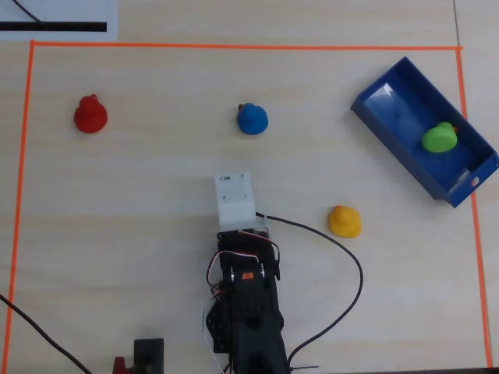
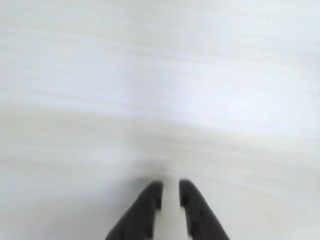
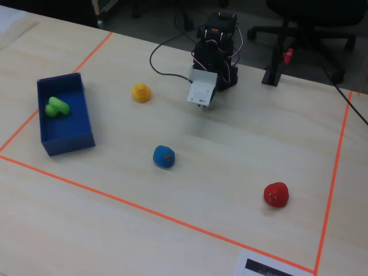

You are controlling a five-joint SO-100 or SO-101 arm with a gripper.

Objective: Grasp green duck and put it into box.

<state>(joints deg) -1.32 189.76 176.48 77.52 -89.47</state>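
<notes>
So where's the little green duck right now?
The green duck sits inside the blue box at the right edge of the overhead view, toward the box's lower end, with the yellow duck its nearest neighbour outside.
</notes>
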